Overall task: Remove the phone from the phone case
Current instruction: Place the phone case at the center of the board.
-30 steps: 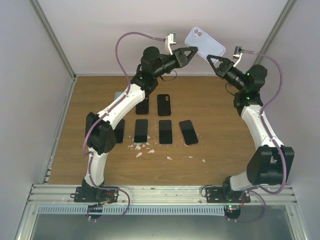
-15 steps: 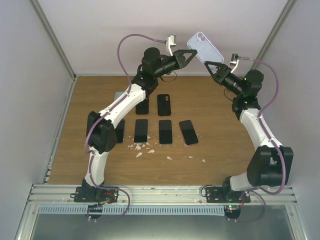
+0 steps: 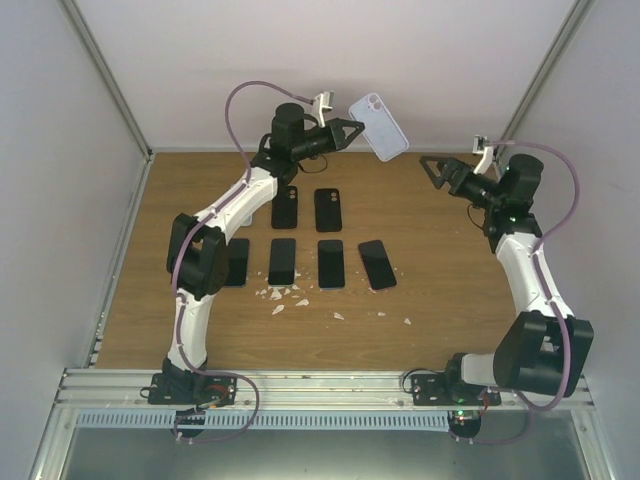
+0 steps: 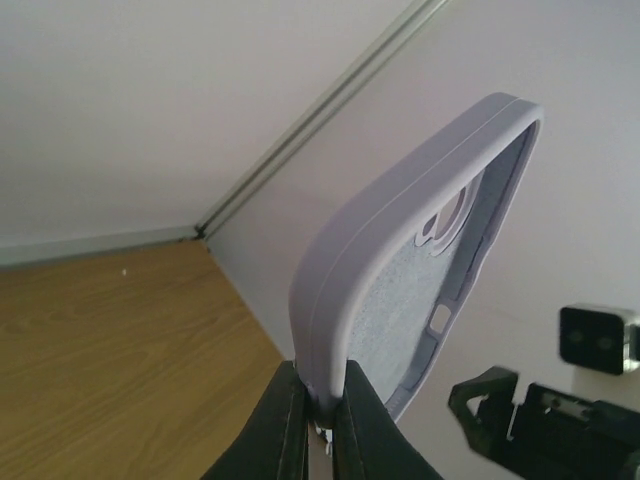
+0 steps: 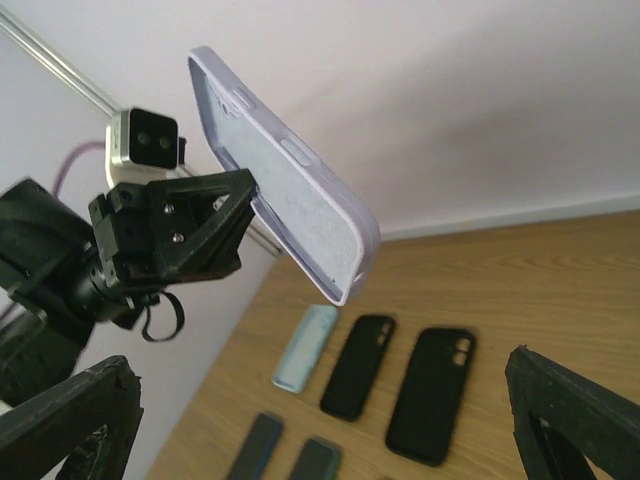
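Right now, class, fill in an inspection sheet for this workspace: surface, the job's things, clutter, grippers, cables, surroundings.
Surface: wooden table, flat, with things lying on its left and middle.
Job's things: lilac phone case held up in the air; its lined inside shows no phone.
Clutter: six dark phones or cases lying in two rows; a pale blue case beside them; white crumbs in front of the near row.
Grippers: left gripper shut on the case's edge; right gripper open, apart from the case.
Cables: a purple cable loops off each arm, above the table.
Surroundings: white walls, metal frame rails.
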Tool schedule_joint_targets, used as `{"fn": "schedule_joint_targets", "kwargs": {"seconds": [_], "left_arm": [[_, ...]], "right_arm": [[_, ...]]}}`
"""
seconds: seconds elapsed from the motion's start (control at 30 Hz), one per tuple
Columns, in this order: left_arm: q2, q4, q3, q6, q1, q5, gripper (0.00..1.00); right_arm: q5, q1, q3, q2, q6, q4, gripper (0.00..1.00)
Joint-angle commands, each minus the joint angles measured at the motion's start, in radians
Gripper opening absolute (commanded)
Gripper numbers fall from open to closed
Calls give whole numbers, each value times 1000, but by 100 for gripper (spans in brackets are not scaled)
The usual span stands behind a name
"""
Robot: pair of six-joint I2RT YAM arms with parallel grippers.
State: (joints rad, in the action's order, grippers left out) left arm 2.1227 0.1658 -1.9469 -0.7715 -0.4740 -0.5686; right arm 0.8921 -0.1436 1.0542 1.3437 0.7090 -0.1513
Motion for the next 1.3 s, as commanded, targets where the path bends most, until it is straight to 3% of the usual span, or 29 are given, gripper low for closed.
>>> {"fn": "schedule_joint_targets", "kwargs": {"seconds": [0.0,0.23,0.37,0.73,1.27], "left_arm": [[53,-37,19,105,4,-72,0],[131,-137,-16,250,11,-67,0],[188,-216,-66,344,9,-72,0],[303,-383,-142,474,-4,-52,0],[403,-435,-179,521,-44,16,0]], "right_arm": [[8,-21,12,-36,-299,209,99],[-37,-22,126,35,-595,492,100],[-92,-25,115,48,-666,540,100],[-117,-25,35,5,-666,483,100],[-107,-24,11,2,-670,476,100]]}}
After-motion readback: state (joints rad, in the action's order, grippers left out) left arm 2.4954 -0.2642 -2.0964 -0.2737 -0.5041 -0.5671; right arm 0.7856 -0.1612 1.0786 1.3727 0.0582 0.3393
